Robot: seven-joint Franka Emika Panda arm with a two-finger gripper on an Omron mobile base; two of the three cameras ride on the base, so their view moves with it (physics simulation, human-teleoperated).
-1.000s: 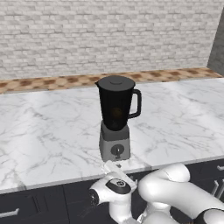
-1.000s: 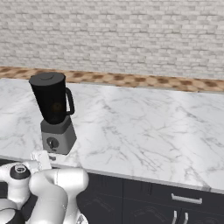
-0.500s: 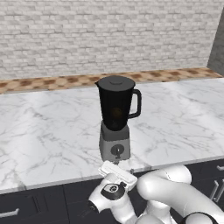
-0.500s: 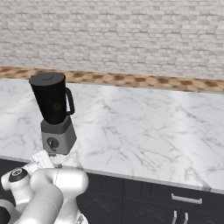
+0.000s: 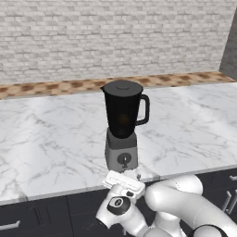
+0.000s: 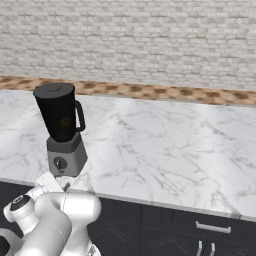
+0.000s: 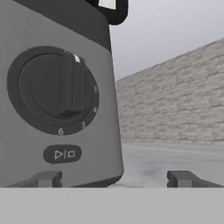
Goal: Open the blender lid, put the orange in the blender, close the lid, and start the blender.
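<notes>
The blender (image 5: 122,124) is seen standing on the white marble counter (image 5: 51,139), at about the centre of the left base view and at the left of the right base view (image 6: 62,130). Its black jar is seated upright on the grey base, with the handle turned toward the right of the frame in both base views. The blender lid (image 5: 121,85) is seen lying flat on the jar's rim, closing it; in the right base view the lid (image 6: 54,90) is likewise seated on top. A faint orange glow, taken to be the orange (image 5: 123,119), is made out through the dark jar wall in its lower half, and the same at (image 6: 64,122).

In the hand view the grey base is seen at very close range, taking up the left half of the frame. The round front dial (image 7: 54,89) is seen with its ridge standing near vertical, numerals 5 and 6 being legible below it. A play/stop button (image 7: 62,154) is set beneath the dial.

The gripper (image 7: 114,178) is held just in front of the base, low in the frame, with its fingers spread wide and nothing between them; the left fingertip (image 7: 46,178) lies below the button. In the left base view the hand is seen at the counter's front edge, directly before the base. A brick wall (image 5: 115,37) is seen behind the counter.
</notes>
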